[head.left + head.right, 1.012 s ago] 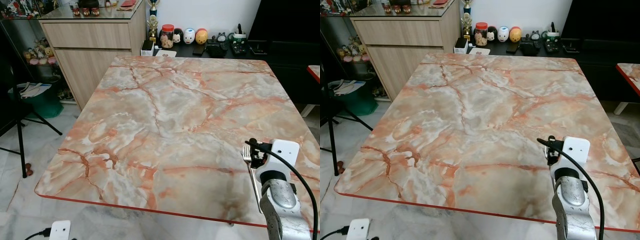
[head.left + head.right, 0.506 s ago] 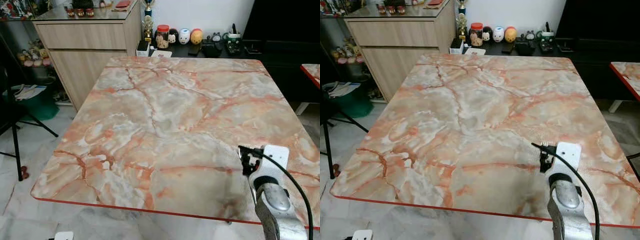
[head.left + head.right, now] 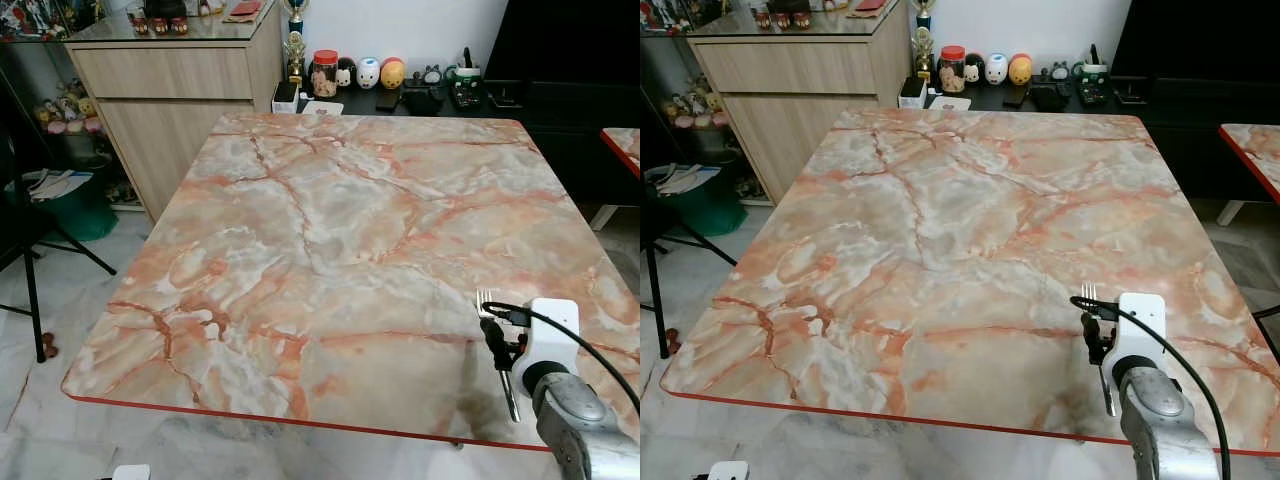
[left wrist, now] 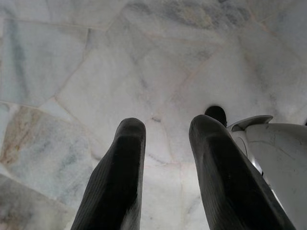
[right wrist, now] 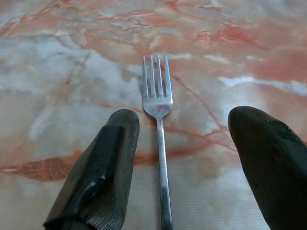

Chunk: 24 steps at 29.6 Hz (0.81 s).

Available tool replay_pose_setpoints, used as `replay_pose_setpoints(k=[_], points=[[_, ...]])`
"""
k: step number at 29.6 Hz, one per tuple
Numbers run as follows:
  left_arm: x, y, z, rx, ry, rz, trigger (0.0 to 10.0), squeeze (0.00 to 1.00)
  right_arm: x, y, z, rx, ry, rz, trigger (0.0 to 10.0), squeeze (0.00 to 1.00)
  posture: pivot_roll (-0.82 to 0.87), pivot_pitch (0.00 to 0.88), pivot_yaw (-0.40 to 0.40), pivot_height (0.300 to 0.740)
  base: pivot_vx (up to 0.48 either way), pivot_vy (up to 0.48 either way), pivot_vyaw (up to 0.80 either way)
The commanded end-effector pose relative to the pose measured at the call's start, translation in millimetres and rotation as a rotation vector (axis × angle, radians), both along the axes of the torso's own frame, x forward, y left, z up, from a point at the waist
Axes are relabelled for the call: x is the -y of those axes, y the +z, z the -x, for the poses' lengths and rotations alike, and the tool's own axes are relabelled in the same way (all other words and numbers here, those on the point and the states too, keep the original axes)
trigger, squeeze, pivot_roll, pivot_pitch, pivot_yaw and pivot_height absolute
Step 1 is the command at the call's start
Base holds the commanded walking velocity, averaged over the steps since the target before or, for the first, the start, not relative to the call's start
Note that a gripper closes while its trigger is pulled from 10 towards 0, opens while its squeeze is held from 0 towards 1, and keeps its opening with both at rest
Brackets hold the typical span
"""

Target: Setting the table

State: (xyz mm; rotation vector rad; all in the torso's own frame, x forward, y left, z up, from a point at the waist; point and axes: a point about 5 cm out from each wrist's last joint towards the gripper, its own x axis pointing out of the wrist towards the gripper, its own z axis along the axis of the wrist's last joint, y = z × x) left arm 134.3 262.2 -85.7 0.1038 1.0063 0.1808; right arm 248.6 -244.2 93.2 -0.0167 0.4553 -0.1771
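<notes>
The right gripper (image 5: 177, 158) hovers low over the near right corner of the table (image 3: 330, 220), its fingers (image 5: 98, 177) spread wide apart. The fork (image 5: 158, 143) lies flat on the marble between them, touching neither finger, tines pointing away from the wrist and handle running back under it. In the head views the fork (image 3: 497, 350) sits just beside the gripper's left side, close to the table's front edge. This looks like the picking step: the fork seems not yet grasped. The next move would be to close the fingers on the handle without shifting it, since any sideways drag could skew the fork or nudge it toward the edge. The left gripper (image 4: 165, 177) hangs idle over the floor (image 4: 96, 62), fingers parted and empty.
</notes>
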Motion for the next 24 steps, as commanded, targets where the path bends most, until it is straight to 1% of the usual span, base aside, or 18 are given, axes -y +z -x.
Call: replay_pose_setpoints(k=[1,2,3,9,11,13,17,24], points=[[-0.8,-1,3.5,-0.024,-0.017,-0.006,10.0,0.00,0.8,7,-1.4,0.019,-0.003,-0.032,10.0,0.00,0.01,0.000,0.010,0.740,0.000,0.000,0.00],[-1.0,-1,2.9,-0.022,-0.020,-0.007,10.0,0.00,-2.2,5,-1.7,0.019,-0.004,-0.074,10.0,0.00,0.01,0.000,0.011,0.740,0.000,0.000,0.00],[-1.4,0,2.1,-0.018,-0.021,-0.009,10.0,0.00,-4.5,3,-2.0,0.014,-0.001,-0.091,10.0,0.00,0.01,0.000,0.011,0.740,0.000,0.000,0.00],[-2.1,1,-1.0,-0.007,-0.026,-0.012,10.0,0.00,-6.7,-1,-2.3,-0.007,0.006,-0.100,10.0,0.00,0.01,0.000,0.009,0.740,0.000,0.000,0.00],[-0.9,2,-3.6,0.001,-0.030,-0.011,10.0,0.00,-9.4,-9,-4.3,-0.031,0.017,-0.116,10.0,0.00,0.01,0.000,0.010,0.740,0.000,0.000,0.00],[0.2,2,-4.4,0.005,-0.031,-0.009,10.0,0.00,-10.3,-10,-5.6,-0.034,0.016,-0.122,10.0,0.00,0.02,0.000,0.009,0.740,0.000,0.000,0.00],[2.5,2,-6.2,0.012,-0.033,-0.006,10.0,0.00,-12.7,-10,-10.1,-0.037,0.029,-0.121,10.0,0.00,0.02,0.000,0.008,0.740,0.000,0.000,0.00],[3.4,2,-9.1,0.023,-0.032,-0.006,10.0,0.00,-12.2,-11,-18.4,-0.034,0.033,-0.117,10.0,0.00,0.02,0.000,0.005,0.740,0.000,0.000,0.00]])
